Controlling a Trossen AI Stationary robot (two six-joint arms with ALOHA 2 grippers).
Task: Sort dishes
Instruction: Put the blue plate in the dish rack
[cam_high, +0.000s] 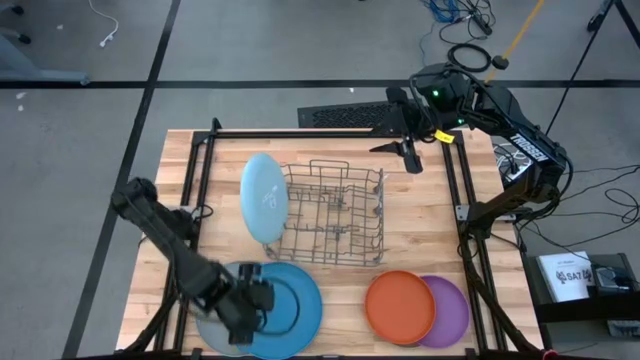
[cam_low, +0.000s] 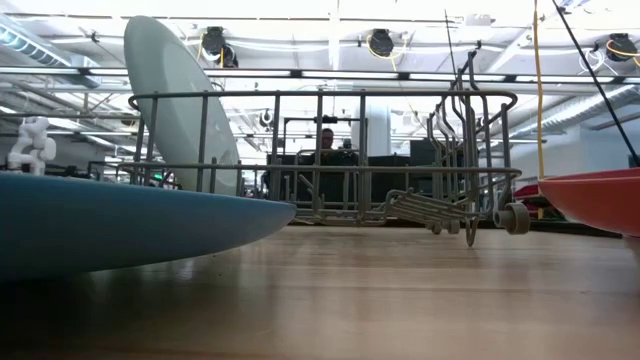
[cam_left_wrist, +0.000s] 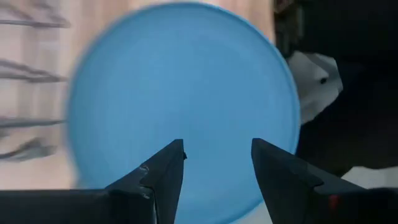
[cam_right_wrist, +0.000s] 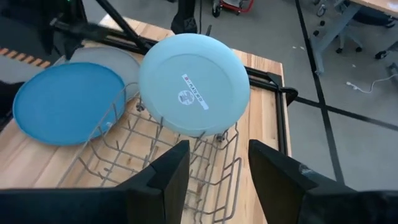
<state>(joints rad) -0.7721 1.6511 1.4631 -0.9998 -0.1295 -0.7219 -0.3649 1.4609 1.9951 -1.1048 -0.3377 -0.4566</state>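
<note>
A blue plate (cam_high: 295, 305) lies near the table's front left, on top of a grey plate (cam_high: 208, 330) whose rim shows beneath it. My left gripper (cam_high: 262, 300) is open just above the blue plate (cam_left_wrist: 180, 87), its fingers spread over the plate's face. A pale blue plate (cam_high: 264, 197) stands on edge in the left end of the wire dish rack (cam_high: 335, 215), leaning on its wires. An orange plate (cam_high: 398, 306) lies partly on a purple plate (cam_high: 452, 312) at the front right. My right gripper (cam_high: 410, 158) is open and empty over the far edge. The pale grey plate is partly in view.
The wire rack (cam_right_wrist: 180, 162) stands mid-table, below my right gripper (cam_right_wrist: 214, 168). A black frame (cam_high: 300, 133) runs around the wooden table. A person sits in the room behind the table (cam_low: 327, 138). Bare wood lies between the two plate stacks (cam_high: 345, 310).
</note>
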